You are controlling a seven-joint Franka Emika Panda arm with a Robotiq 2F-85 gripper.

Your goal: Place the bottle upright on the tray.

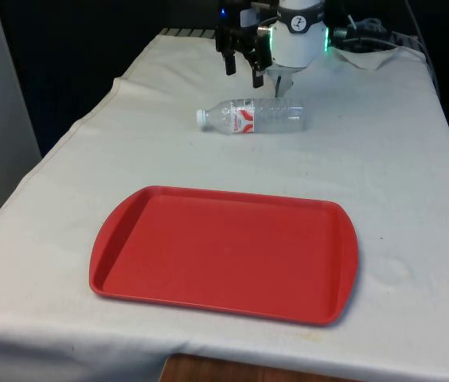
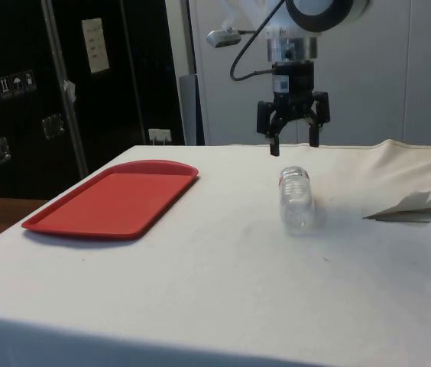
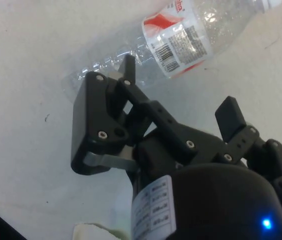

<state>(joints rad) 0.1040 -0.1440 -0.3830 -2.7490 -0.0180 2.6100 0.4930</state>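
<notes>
Your gripper (image 2: pixel 293 143) hangs with fingers spread above the bottle (image 1: pixel 250 116), which lies on its side beyond the tray (image 1: pixel 129 215). It looks empty, light, crushable: grasp mid-body, gently.

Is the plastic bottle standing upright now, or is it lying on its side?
Lying on its side. The clear plastic bottle rests lengthwise on the white cloth, cap toward the front view's left, beyond the red tray.

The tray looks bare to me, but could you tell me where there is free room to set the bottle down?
The whole red tray is free. Bare cloth lies between it and the lying bottle. Only the far end is crowded, where the open gripper hangs above the bottle.
</notes>
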